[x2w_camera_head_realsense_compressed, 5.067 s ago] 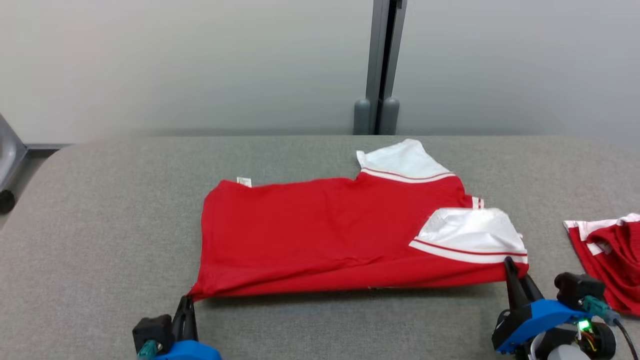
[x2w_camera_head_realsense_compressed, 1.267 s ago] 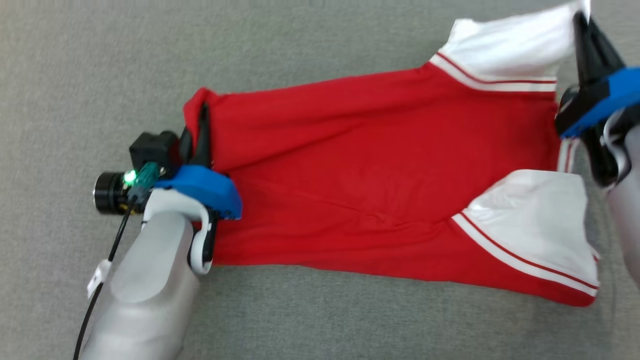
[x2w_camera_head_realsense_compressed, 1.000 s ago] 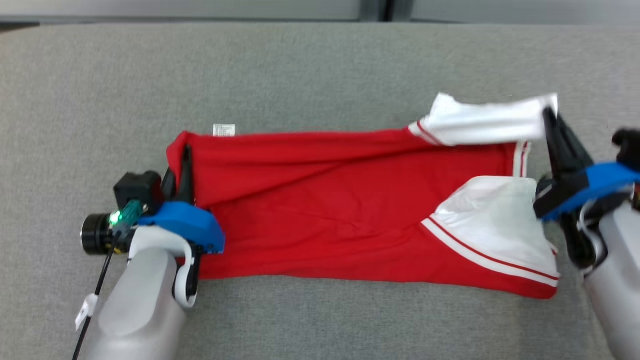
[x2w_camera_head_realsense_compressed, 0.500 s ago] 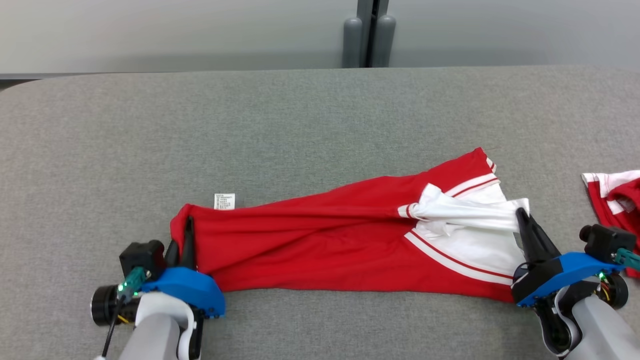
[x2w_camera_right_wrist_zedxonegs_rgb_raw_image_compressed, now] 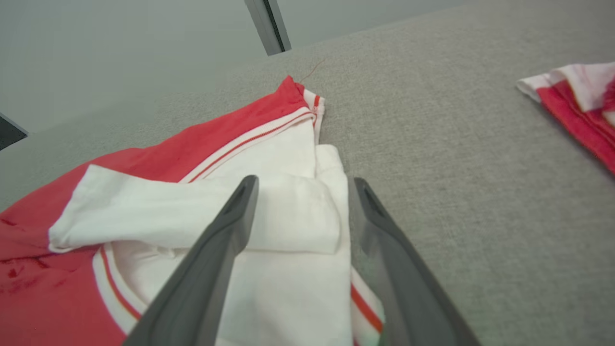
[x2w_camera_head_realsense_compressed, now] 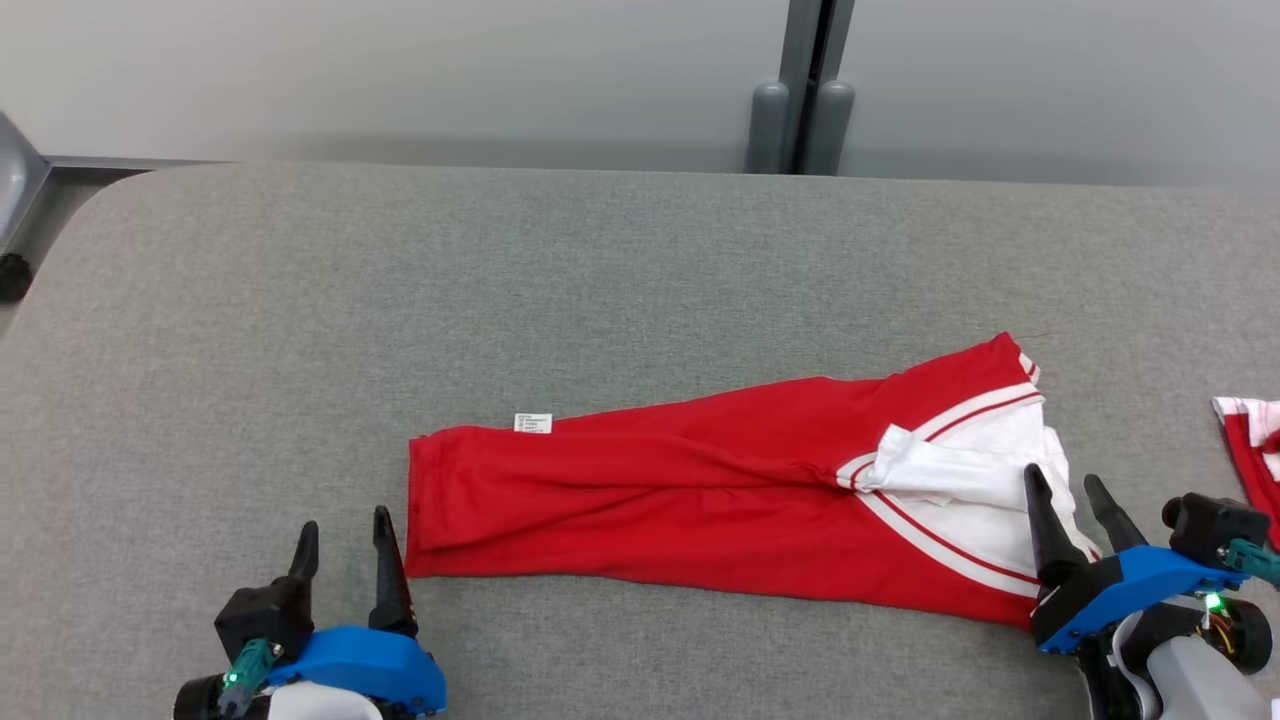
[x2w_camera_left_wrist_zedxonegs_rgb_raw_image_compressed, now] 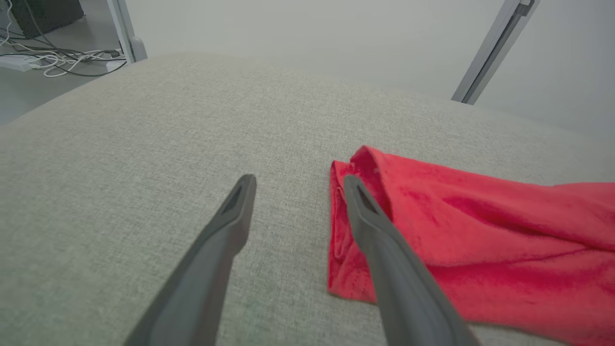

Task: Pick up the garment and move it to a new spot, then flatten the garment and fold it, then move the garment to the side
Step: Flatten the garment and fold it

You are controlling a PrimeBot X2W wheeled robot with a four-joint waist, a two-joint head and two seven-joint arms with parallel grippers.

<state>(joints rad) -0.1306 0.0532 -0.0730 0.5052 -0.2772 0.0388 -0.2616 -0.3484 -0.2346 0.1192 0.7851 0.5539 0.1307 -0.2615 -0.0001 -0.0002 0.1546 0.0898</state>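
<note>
My left jaws hang released at eight o'clock of the folded red-and-white cloth garment (x2w_camera_head_realsense_compressed: 650, 500); my right jaws, released, at four.

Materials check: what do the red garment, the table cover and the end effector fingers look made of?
Garment: soft matte knit, likely cotton or polyester jersey; it drapes in limp folds. Table cover: grey woven fabric, heathered weave visible. End effector fingers: dark matte, smooth, probably moulded plastic; coated metal possible.
</note>
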